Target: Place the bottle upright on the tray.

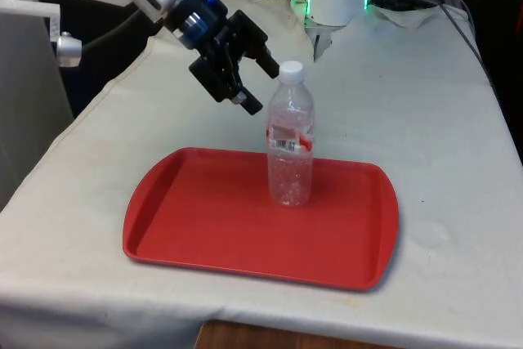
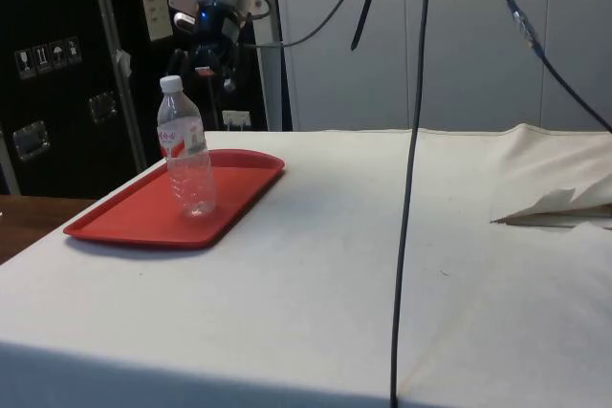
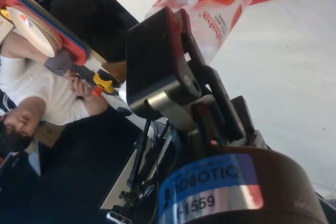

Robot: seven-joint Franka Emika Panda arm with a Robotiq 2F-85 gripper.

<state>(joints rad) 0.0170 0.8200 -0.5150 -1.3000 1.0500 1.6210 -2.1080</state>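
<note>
In the front view the bottle (image 1: 290, 143) stands upright on the red tray (image 1: 196, 226), just beside and a little below the gripper (image 1: 255, 86), whose fingers are spread and hold nothing, so the job looks done and the arm only needs to move off. In the side view the gripper (image 2: 212, 66) hangs just above and behind the bottle's (image 2: 186, 161) white cap (image 2: 171, 84), apart from it. In the wrist view the bottle's label (image 3: 218, 11) is close past one black finger (image 3: 155, 59), and a person in a white shirt (image 3: 39, 90) sits off to the side.
</note>
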